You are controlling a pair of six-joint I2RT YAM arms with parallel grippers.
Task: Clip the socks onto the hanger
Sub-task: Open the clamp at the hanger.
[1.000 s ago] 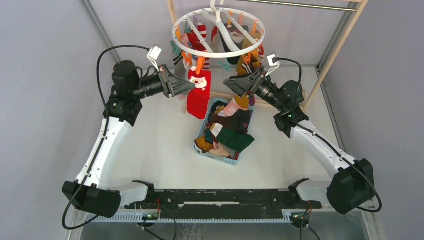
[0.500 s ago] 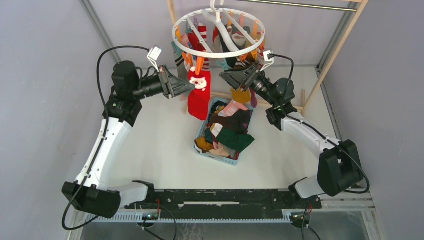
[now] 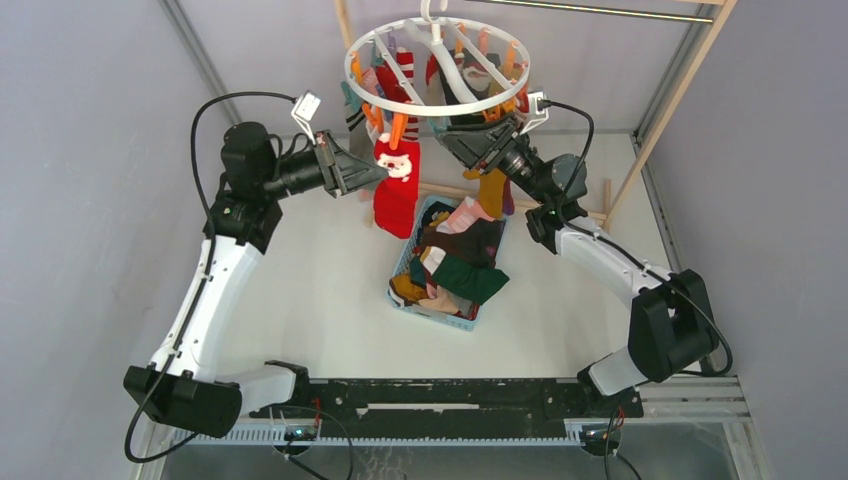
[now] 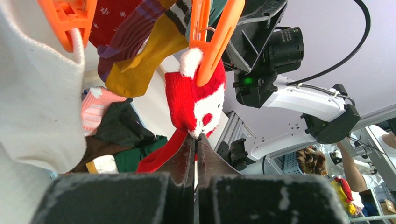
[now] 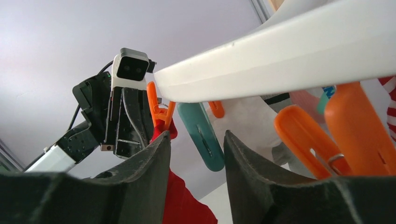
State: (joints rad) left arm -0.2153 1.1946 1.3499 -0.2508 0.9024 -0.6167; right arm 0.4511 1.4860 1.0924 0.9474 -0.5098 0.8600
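My left gripper [image 4: 195, 142] is clenched on the upper part of the red Santa sock [image 4: 194, 100], which hangs from an orange clip [image 4: 212, 42] at the near-left rim of the white ring hanger [image 3: 352, 68]. My right gripper [image 5: 196, 154] is spread apart and holds nothing, tucked just under the hanger's rim beside a teal clip [image 5: 201, 135]. The loose socks [image 3: 458, 262] lie heaped in the blue basket [image 3: 428, 310] on the table [image 3: 300, 300], between my two arms.

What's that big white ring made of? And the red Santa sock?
The white ring looks like hard plastic: it is smooth, evenly coloured and slightly shiny. The Santa sock looks like soft knitted fabric, going by its fuzzy surface, floppy folds and fluffy white pompom.
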